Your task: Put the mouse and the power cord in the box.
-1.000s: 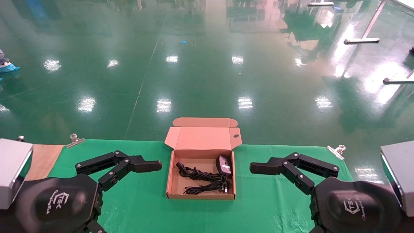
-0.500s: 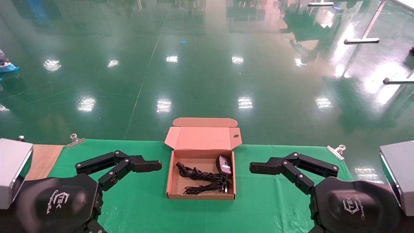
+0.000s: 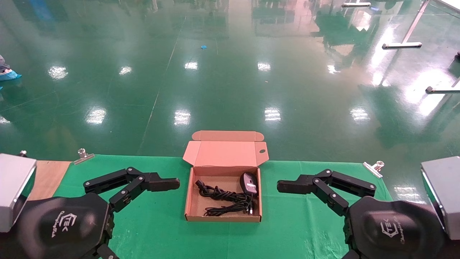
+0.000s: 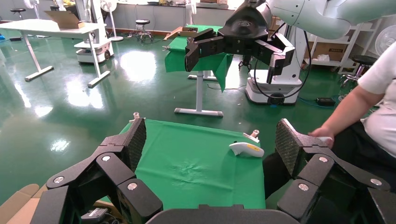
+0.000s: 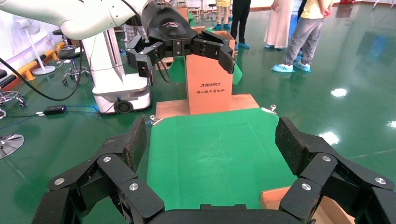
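Note:
The brown cardboard box (image 3: 190,205) sits on the green cloth in the middle of the table, its lid (image 3: 225,153) folded back and standing open. Inside it lie the coiled black power cord (image 3: 220,196) and, at its far right corner, the black mouse (image 3: 249,182) with its pale label facing up. My left gripper (image 3: 163,184) hovers open just left of the box, holding nothing; in its wrist view (image 4: 211,137) cloth and a white handheld device show between the pads. My right gripper (image 3: 289,186) is open and empty to the box's right (image 5: 211,135), with a box corner (image 5: 275,198) at the view's edge.
Metal clips (image 3: 83,155) (image 3: 373,167) pin the cloth at the far corners. Grey housings of my arms show at the left (image 3: 14,187) and right (image 3: 440,190) picture edges. A white handheld device (image 4: 246,149) lies on the cloth's right side, near a seated person (image 4: 369,116).

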